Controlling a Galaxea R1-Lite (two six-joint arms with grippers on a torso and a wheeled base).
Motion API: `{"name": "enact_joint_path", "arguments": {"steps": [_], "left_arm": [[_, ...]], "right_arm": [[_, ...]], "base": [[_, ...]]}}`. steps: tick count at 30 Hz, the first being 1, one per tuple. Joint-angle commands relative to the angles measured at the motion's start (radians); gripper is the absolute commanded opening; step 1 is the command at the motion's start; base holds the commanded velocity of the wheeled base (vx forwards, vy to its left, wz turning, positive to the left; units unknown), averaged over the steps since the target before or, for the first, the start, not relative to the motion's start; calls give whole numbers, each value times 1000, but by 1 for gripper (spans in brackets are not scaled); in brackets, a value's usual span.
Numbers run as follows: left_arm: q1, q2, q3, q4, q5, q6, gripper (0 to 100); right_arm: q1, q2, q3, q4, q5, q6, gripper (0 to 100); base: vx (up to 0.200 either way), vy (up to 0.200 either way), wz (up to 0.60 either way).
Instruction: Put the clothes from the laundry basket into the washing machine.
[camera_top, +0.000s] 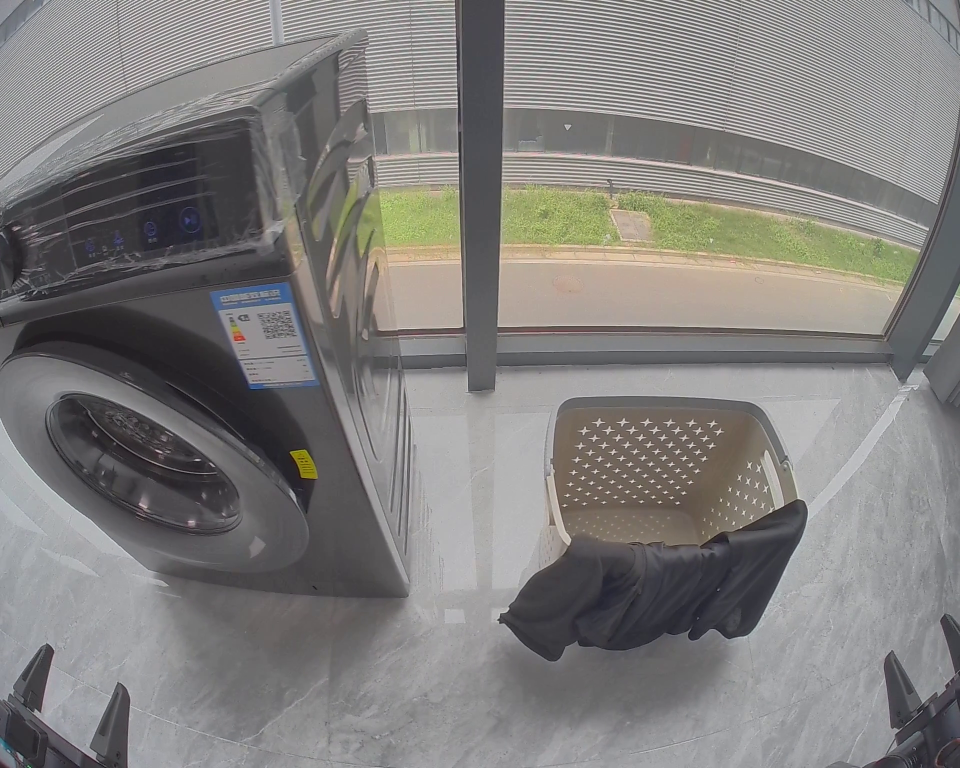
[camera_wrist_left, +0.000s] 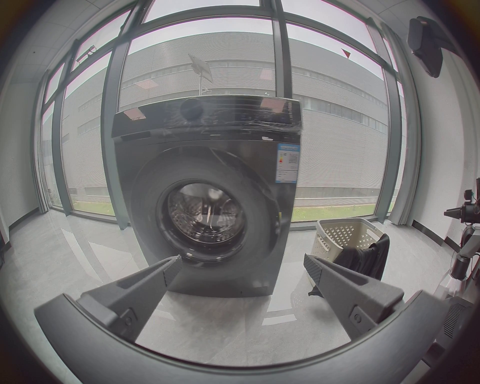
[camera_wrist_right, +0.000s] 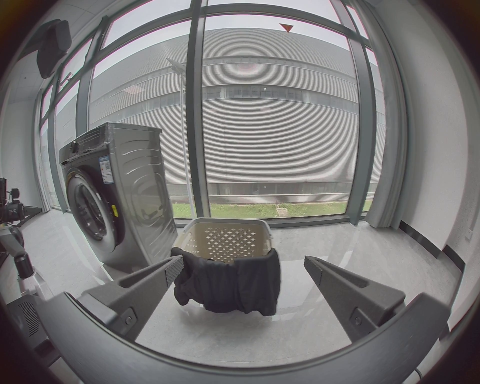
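Floor-to-ceiling windows (camera_top: 700, 150) close off the far side of the room, with a strip of grass and a grey building beyond. The floor (camera_top: 450, 690) is polished pale marble, glossy enough to carry reflections, so I'd expect anything dropped on it to slide.

The washing machine (camera_top: 200, 330) stands to the left, a dark front-loader with film over its control panel. Its round door looks shut to me, which would have to be dealt with before anything goes in.

To its right, a little apart, sits the cream laundry basket (camera_top: 660, 450), perforated with small stars. A dark garment (camera_top: 640, 590) hangs over its near rim, most of it spilling down the outside toward the floor.

It looks like light, limp cloth: it will sag, trail and fold on itself when lifted. I'd take hold at the bunched fold lying on the rim, not at a loose hanging end.

The left tool (camera_top: 80, 672) and the right tool (camera_top: 922, 655) sit low and well back, fingers apart, holding nothing.
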Motion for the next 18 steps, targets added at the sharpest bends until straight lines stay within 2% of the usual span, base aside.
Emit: {"name": "enact_joint_path", "arguments": {"steps": [1, 18], "left_arm": [[0, -17, 18, 0, 0, 0, 100], [0, -17, 18, 0, -2, -2, 100]], "right_arm": [[1, 0, 12, 0, 1, 0, 100], [1, 0, 12, 0, -1, 2, 100]], "base": [[0, 200, 0], [0, 200, 0]]}}
